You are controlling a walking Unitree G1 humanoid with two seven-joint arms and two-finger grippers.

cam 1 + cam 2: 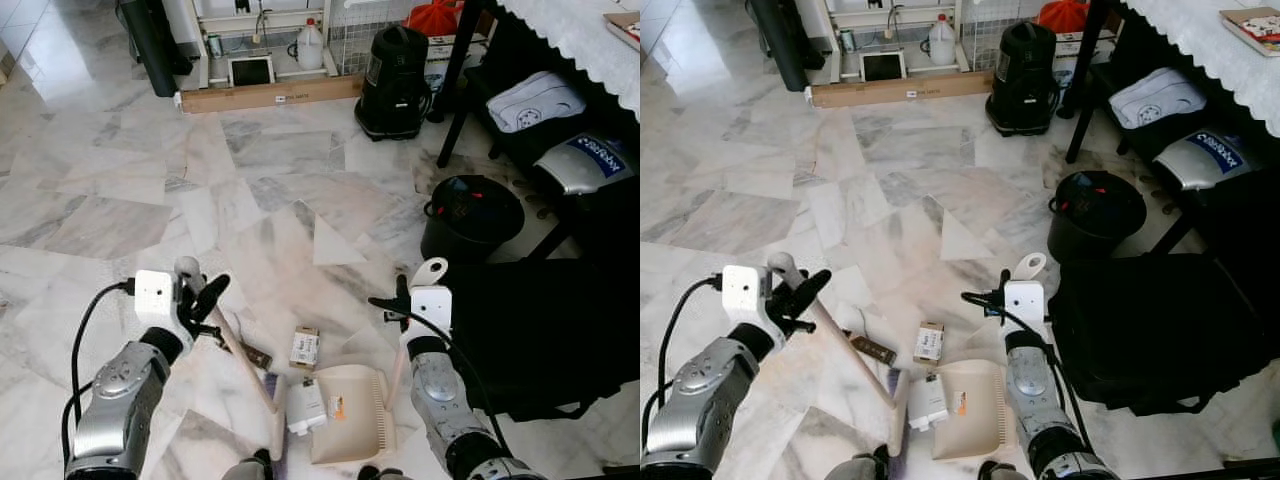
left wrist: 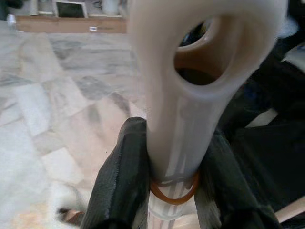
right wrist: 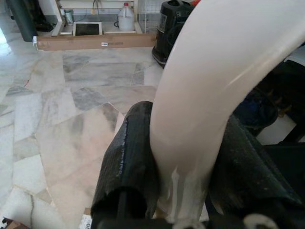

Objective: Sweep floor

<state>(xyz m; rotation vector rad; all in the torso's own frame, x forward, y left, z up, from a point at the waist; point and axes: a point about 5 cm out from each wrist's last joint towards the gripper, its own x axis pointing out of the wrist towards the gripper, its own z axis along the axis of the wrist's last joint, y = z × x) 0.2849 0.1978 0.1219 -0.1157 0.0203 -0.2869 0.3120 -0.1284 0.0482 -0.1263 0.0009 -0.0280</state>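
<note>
My left gripper (image 1: 197,296) is shut on the cream broom handle (image 1: 240,350), close below its looped top; the black fingers (image 2: 119,181) clamp the handle (image 2: 190,95) from both sides. The handle slants down to the broom head (image 1: 273,435) at the bottom edge. My right gripper (image 1: 404,303) is shut on the upright handle (image 1: 430,272) of the cream dustpan (image 1: 350,412), which rests on the marble floor. A white box (image 1: 304,405) lies at the dustpan's mouth. A small carton (image 1: 304,347) and a dark scrap (image 1: 256,357) lie just beyond it.
A black bin (image 1: 470,215) and a large black bag (image 1: 550,330) stand close on the right. A table with a white cloth (image 1: 590,30) is at the far right, a black appliance (image 1: 395,65) and a long cardboard box (image 1: 270,93) at the back. Open marble floor stretches left and ahead.
</note>
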